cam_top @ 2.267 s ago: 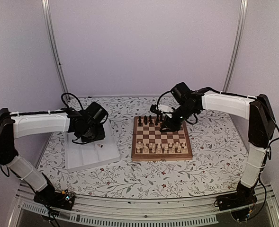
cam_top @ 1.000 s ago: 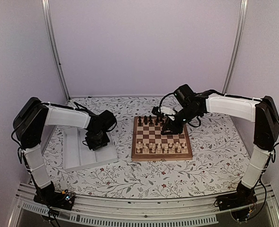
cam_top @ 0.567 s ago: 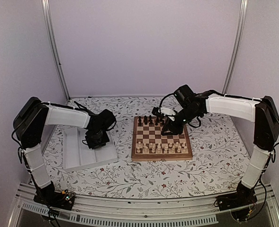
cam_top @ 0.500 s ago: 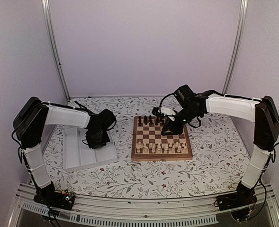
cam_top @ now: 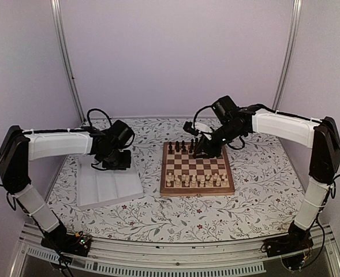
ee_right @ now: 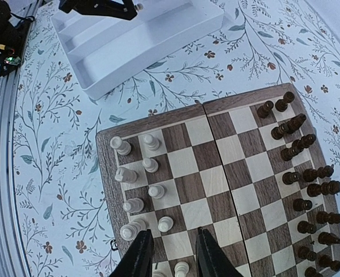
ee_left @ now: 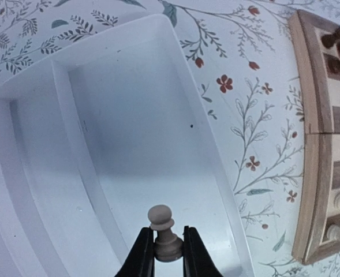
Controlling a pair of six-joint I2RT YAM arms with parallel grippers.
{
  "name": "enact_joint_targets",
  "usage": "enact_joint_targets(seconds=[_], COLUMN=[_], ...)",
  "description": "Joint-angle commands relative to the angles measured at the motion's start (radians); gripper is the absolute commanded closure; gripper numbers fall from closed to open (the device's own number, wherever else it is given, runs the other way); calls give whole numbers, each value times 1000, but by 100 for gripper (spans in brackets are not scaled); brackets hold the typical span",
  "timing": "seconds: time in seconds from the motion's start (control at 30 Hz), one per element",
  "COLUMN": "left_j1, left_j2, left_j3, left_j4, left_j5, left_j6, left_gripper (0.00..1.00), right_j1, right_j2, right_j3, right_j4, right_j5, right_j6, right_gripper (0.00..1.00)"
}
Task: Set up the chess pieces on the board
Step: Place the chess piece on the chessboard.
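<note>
My left gripper (ee_left: pixel 168 255) is shut on a pale pawn (ee_left: pixel 161 226), held upright a little above the white tray (ee_left: pixel 129 127). From above, that gripper (cam_top: pixel 116 157) hangs over the tray's far end. The board (cam_top: pixel 197 167) lies at the centre-right. Pale chess pieces (cam_top: pixel 195 180) fill its near rows and dark pieces (cam_top: pixel 180 146) its far rows. My right gripper (ee_right: pixel 171 249) hovers open over the board (ee_right: pixel 216 179), nothing between its fingers, near the pale pieces (ee_right: pixel 149 165). In the top view it (cam_top: pixel 201 151) sits above the board's far half.
The tray (cam_top: pixel 109 184) lies left of the board on a floral tablecloth (cam_top: pixel 158 219). Dark pieces (ee_right: pixel 308 173) crowd the board's far edge in the right wrist view. The board's corner (ee_left: pixel 320 115) shows at the right of the left wrist view. Walls close in behind.
The left gripper closed on the pawn and lifted it off the tray, swinging back and left. The right gripper rose slightly toward the board's far side.
</note>
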Motion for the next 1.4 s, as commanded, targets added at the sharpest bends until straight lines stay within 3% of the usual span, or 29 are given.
enact_joint_targets(seconds=[0.0,0.13,0.23,0.5,0.83,1.37], left_j1=[-17,-19,-28,-89,-163,-177], left_j2=[-151,-295,-379,-348,-219,-142], left_j3=[-147,-290,-375,-318,-195,-122], left_j4=[233,481,674,696,668,672], left_j5=[94,272,555,743,759,754], left_j6=[274,416,546,661,702,708], left_gripper=[100,100,100,100,100,100], right_j1=[-6,-8,-8,-7,1,12], right_j2=[4,64,133,272,341,355], right_j3=[54,117,166,257,295,281], right_j4=[-25,-68,-94,-141,-165,-165], right_j5=[-130,-257,-397,-644,-890,-916], right_j6=[51,92,135,209,233,229], right_gripper=[72,72,71,63,58,64])
